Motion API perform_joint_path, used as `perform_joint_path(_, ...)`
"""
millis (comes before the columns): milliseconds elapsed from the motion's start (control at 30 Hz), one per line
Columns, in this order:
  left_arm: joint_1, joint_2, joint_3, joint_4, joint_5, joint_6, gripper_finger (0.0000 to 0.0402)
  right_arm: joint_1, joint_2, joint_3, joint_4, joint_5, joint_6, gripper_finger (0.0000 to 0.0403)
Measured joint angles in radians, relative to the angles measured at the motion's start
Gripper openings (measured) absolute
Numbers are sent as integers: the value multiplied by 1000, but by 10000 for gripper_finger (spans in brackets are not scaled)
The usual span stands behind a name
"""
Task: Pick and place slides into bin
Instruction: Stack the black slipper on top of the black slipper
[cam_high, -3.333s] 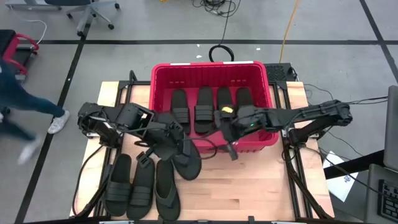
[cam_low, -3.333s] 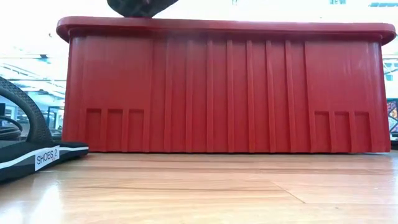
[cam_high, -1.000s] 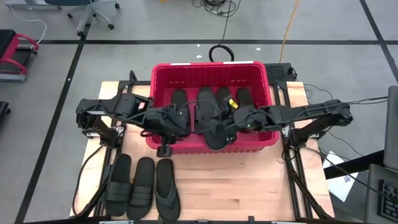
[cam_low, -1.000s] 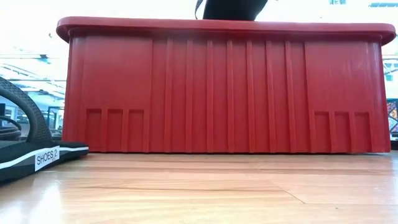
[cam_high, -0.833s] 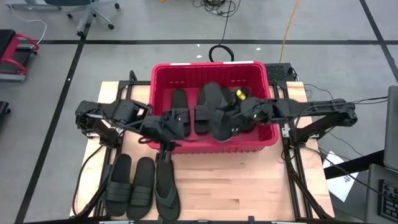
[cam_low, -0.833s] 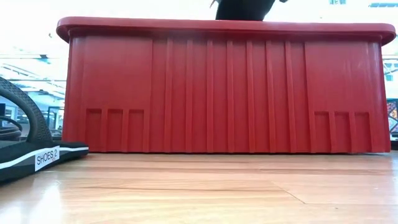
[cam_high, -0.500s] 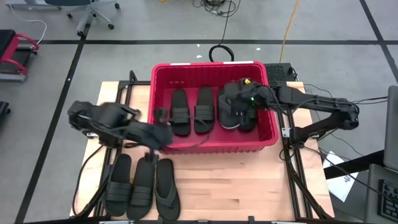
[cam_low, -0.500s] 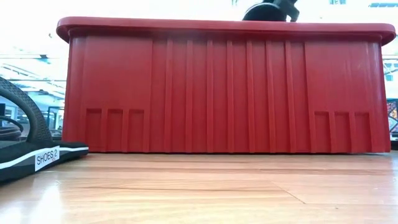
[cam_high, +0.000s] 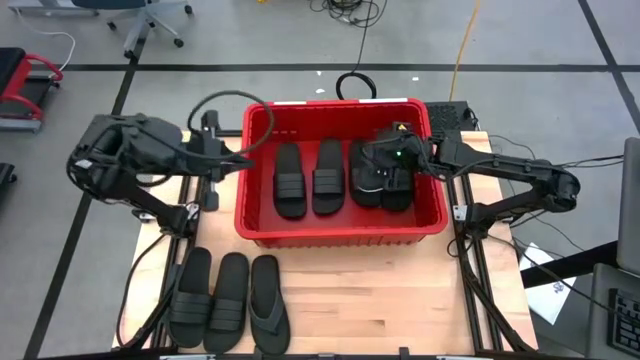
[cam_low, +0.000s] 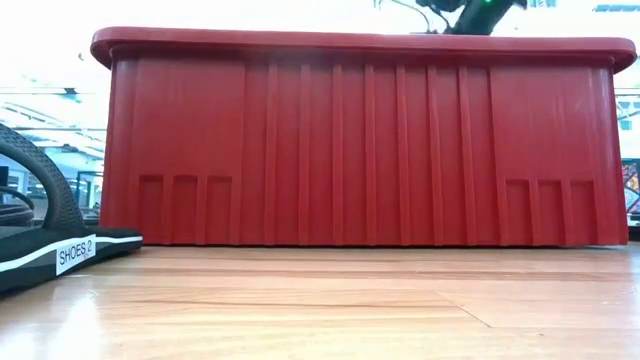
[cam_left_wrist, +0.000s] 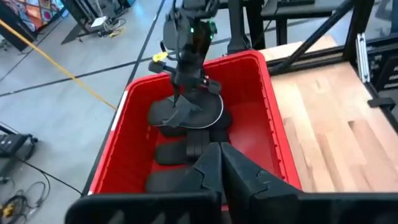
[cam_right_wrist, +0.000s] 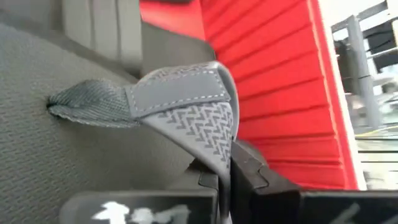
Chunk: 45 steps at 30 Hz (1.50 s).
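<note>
Red bin (cam_high: 258, 226), vertical ribbed walls. Black slides in it (cam_high: 312, 179), ribbed straps. One thong flip-flop (cam_right_wrist: 93, 155) in bin: dark grey sole, grey strap with chevron weave pattern. Two black slides and one black thong flip-flop on surface (cam_high: 229, 301); one has white label, black text (cam_low: 75, 253). Light wood-plank surface (cam_high: 380, 290). Black arms and tools. Grey floor (cam_high: 250, 40), black tape lines, yellow cable.
</note>
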Motion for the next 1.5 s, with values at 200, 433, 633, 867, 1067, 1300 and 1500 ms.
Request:
perform_joint_path(200, 0, 6, 0, -6, 0, -34, 2, -97, -33, -110, 36, -147, -186, 0)
perform_joint_path(433, 48, 63, -1, -3, 0, -49, 13, -191, -91, -267, 153, -221, -282, 0)
perform_joint_path(633, 103, 104, -1, -3, 32, -78, 4, -248, -95, -329, 131, -293, -304, 0)
perform_joint_path(867, 154, 120, 0, 23, 79, -88, 11, -277, -95, -330, 82, -389, -367, 0)
perform_joint_path(1067, 157, 121, -1, 25, 83, -72, 4, -291, -95, -329, 24, -388, -385, 1)
perform_joint_path(1300, 175, 123, -1, 26, 102, -101, 26, -292, -95, -329, -87, -387, -399, 6)
perform_joint_path(1500, 210, 121, -1, 25, 184, -89, 47, -292, -96, -326, -158, -378, -432, 32)
